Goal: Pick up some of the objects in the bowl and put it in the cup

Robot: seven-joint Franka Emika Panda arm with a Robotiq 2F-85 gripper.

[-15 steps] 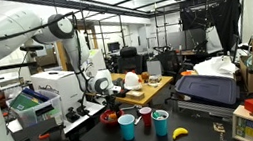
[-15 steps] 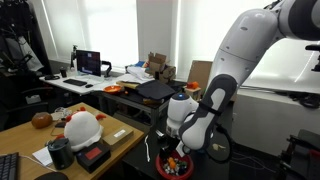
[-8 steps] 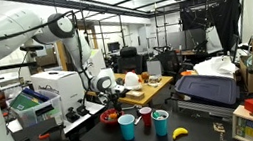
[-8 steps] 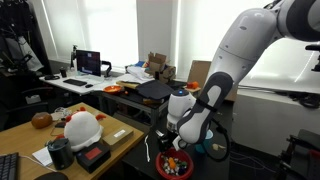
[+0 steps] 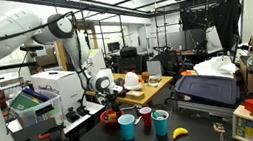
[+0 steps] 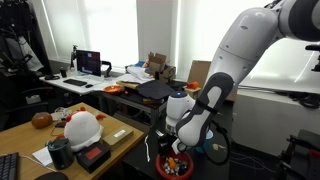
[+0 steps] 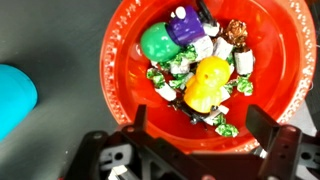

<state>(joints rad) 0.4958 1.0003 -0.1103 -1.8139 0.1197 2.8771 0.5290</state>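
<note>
End effector (image 7: pixel 200 120) spread wide at frame bottom, over objects (image 7: pixel 205 85) in bowl (image 7: pixel 115 60). Likely needs lowering, then pinching.

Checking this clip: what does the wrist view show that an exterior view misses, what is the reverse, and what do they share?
The wrist view shows most clearly what lies in the bowl: a green piece, a purple piece, a yellow piece and small wrapped pieces, with the hand open over them. Only an exterior view shows the whole arm, a red cup and a banana on the dark table. Both show the red bowl and a teal cup beside it.
</note>
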